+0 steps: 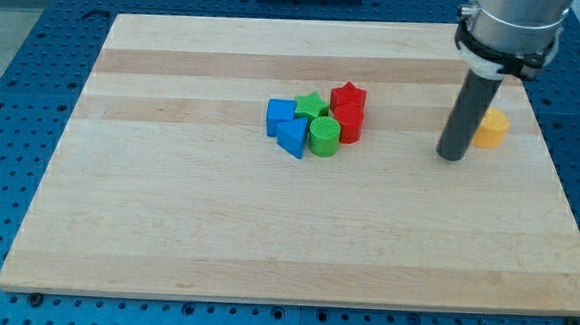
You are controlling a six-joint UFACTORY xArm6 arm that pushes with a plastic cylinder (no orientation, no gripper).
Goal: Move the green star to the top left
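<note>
The green star (pixel 311 106) lies near the board's middle, in a tight cluster with other blocks. A blue cube (pixel 280 114) touches its left side, a blue triangle (pixel 292 137) sits below left, a green cylinder (pixel 324 136) below right. A red star (pixel 348 95) and a red cylinder (pixel 348 123) sit to its right. My tip (pixel 452 155) rests on the board well to the right of the cluster, apart from it, just left of a yellow block (pixel 491 128).
The wooden board (pixel 167 226) lies on a blue perforated table (pixel 36 70). The arm's grey body (pixel 511 25) hangs over the board's top right corner.
</note>
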